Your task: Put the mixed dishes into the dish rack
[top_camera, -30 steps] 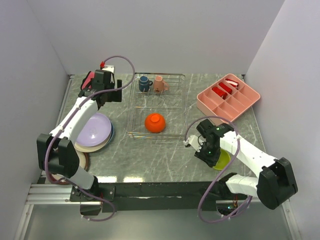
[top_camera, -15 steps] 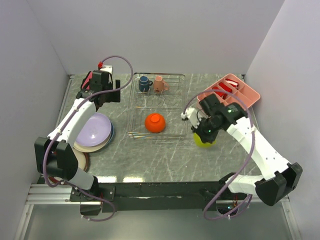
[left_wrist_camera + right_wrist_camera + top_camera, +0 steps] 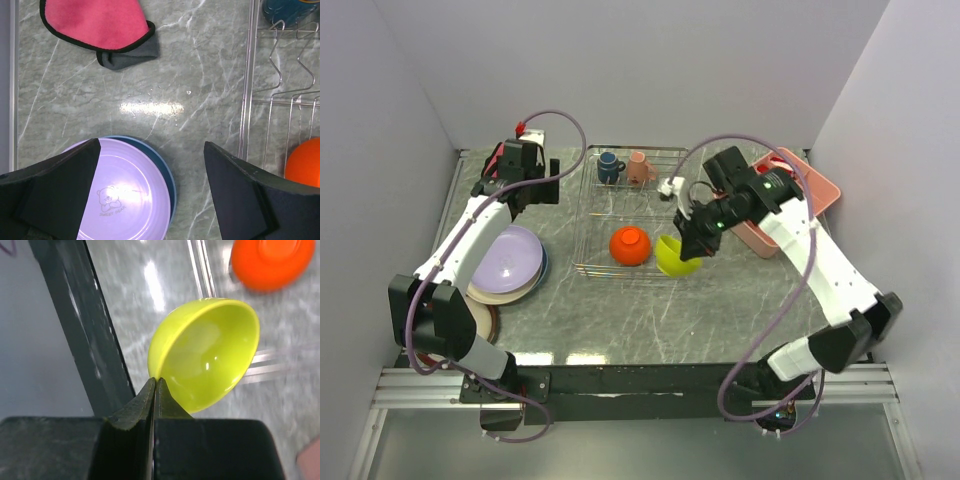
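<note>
Right gripper jaws are clamped together on the rim of the yellow-green bowl. It's a thin edge pinch only, and the bowl hangs tipped on its side. In the top view the bowl sits over the dish rack at its 5 o'clock corner, with the orange bowl just beside it at 9 o'clock.

Risks as I see them:
- A rim pinch gives little hold, so a fast wrist turn could make the bowl pivot or slip out.
- The bowl's low edge could snag the rack's rim wire. I can't tell the clearance.
- Released this near the corner, it may roll out onto the table or knock the orange bowl.

Left gripper jaws are wide apart, holding nothing, over the lavender plate at the rack's 8 o'clock. No conflict there.
</note>
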`<action>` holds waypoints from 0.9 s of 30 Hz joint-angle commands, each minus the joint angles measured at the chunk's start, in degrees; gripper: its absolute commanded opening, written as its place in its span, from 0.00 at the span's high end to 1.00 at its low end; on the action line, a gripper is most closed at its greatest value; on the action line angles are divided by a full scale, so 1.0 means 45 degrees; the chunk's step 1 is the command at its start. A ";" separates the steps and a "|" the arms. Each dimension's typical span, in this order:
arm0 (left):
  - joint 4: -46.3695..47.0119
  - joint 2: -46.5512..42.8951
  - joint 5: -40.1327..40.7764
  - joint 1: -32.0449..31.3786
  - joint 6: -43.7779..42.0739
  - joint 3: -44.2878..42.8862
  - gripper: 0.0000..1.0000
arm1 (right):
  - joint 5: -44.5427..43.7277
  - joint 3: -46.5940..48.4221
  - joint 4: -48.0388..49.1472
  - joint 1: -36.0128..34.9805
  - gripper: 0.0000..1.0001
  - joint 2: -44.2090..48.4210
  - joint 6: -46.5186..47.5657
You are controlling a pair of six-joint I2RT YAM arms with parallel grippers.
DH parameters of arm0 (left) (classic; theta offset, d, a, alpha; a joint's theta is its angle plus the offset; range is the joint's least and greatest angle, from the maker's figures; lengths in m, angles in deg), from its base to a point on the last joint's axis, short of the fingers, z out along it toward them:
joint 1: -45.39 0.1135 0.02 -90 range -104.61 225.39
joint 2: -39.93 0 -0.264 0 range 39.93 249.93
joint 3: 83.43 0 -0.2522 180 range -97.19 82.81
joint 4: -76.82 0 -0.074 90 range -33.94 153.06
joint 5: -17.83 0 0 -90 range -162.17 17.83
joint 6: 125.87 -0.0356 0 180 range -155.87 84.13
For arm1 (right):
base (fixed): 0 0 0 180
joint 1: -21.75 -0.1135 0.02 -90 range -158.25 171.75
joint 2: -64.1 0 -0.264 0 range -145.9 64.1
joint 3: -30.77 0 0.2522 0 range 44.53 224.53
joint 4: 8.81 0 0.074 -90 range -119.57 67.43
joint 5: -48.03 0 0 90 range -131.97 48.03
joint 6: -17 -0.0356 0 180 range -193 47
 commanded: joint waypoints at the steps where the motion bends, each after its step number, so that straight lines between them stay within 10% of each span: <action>1: -0.0044 -0.0375 0.0367 0.0332 -0.0234 -0.0372 0.09 | 0.1960 0.1785 0.2240 -0.0048 1.00 -0.1209 -0.0667; 8: -0.0434 -0.0199 0.0464 0.0627 -0.0565 -0.0353 0.09 | 0.4164 0.3542 0.3998 0.0030 1.00 -0.3807 -0.2598; 21: -0.1157 0.0269 0.0953 0.0666 -0.1289 0.0077 0.09 | 0.7899 0.5381 1.1047 0.0401 1.00 -0.8827 -1.2219; 24: -0.1274 0.0406 0.1109 0.0666 -0.1289 0.0077 0.10 | 0.8232 0.3729 1.4903 0.0460 1.00 -0.8928 -1.5782; 27: -0.1353 0.0504 0.1265 0.0685 -0.1738 0.0077 0.10 | 0.7939 0.0579 2.3108 0.0636 1.00 -0.8788 -2.1523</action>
